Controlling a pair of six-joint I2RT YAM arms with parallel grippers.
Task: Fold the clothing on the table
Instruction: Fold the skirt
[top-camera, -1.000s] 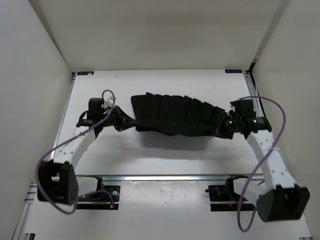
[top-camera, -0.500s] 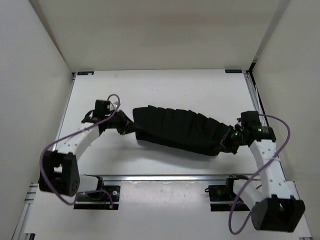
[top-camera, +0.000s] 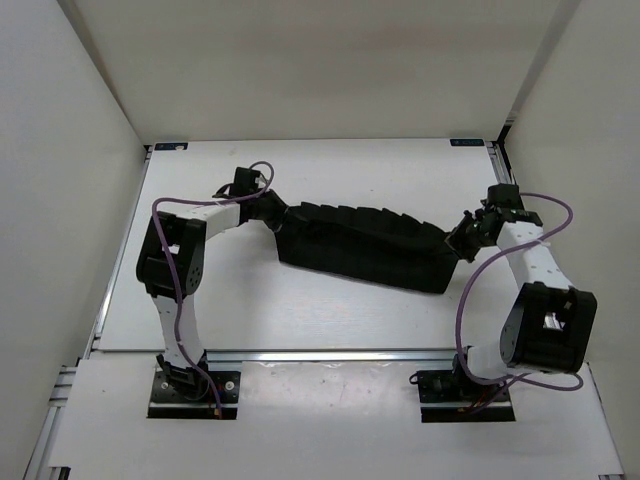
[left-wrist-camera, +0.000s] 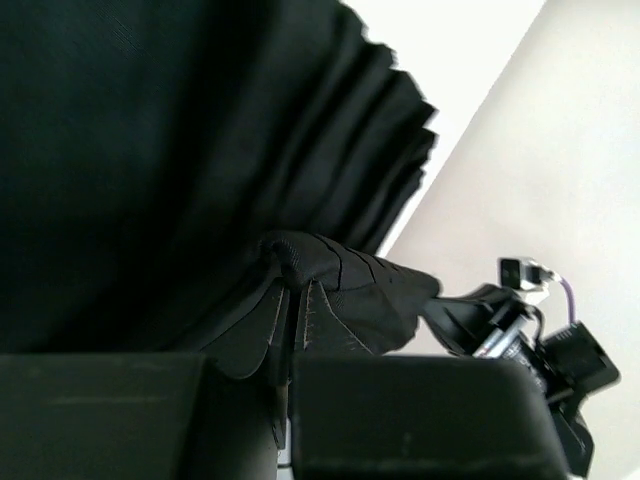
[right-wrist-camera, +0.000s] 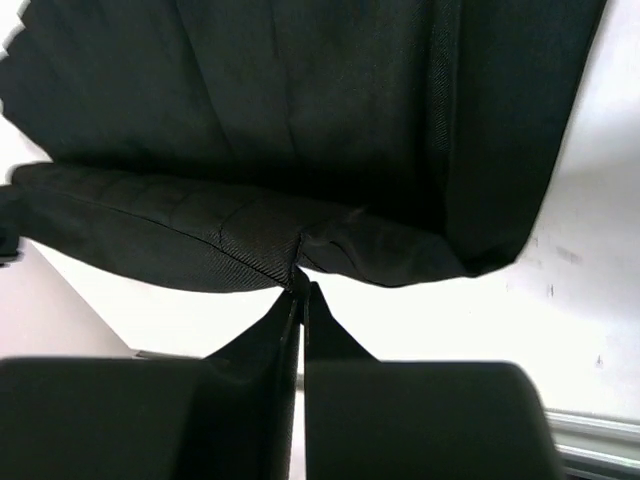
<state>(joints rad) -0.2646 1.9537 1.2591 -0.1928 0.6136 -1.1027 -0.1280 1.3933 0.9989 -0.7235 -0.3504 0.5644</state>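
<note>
Left pincer (top-camera: 272, 212) is pinching one end of the clothing (top-camera: 360, 245), and the right pincer (top-camera: 458, 243) is clamping shut on the other end. Black pleats are stretching between them across the middle of the tabletop (top-camera: 300, 315). Bare surface is lying open on the far side and toward the near rail (top-camera: 330, 354); the right pincer is working close to the right rail (top-camera: 500, 170).
</note>
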